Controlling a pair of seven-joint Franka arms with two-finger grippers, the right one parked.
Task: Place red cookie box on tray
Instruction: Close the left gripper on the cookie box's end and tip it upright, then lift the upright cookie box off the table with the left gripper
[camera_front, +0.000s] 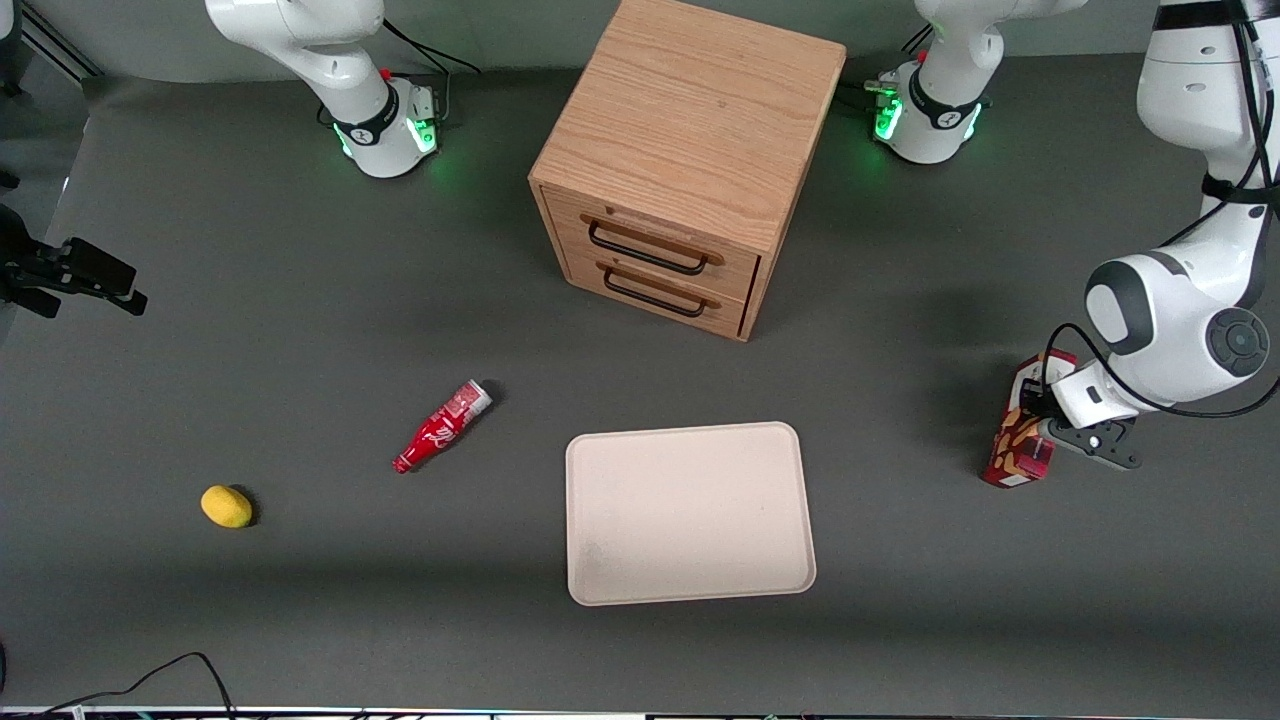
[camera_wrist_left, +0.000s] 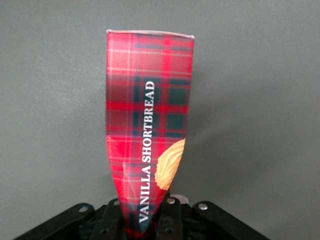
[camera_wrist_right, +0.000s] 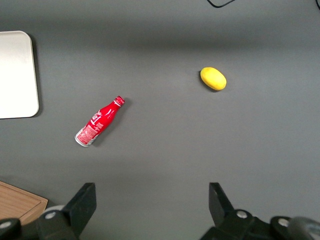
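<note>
The red cookie box (camera_front: 1020, 440), red tartan with cookie pictures and the words "Vanilla Shortbread", is toward the working arm's end of the table. My gripper (camera_front: 1042, 420) is shut on it. In the left wrist view the box (camera_wrist_left: 147, 115) runs out from between the fingers, with my gripper (camera_wrist_left: 148, 222) pinching its near end so that the cardboard narrows there. Grey table shows all round it. The beige tray (camera_front: 690, 510) lies flat with nothing on it, well apart from the box and toward the table's middle. An end of the tray (camera_wrist_right: 15, 75) shows in the right wrist view.
A wooden two-drawer cabinet (camera_front: 690, 160) stands farther from the front camera than the tray. A small red bottle (camera_front: 440, 428) lies on its side toward the parked arm's end, with a yellow lemon (camera_front: 227, 506) farther that way. A black cable (camera_front: 150, 680) curls at the table's front edge.
</note>
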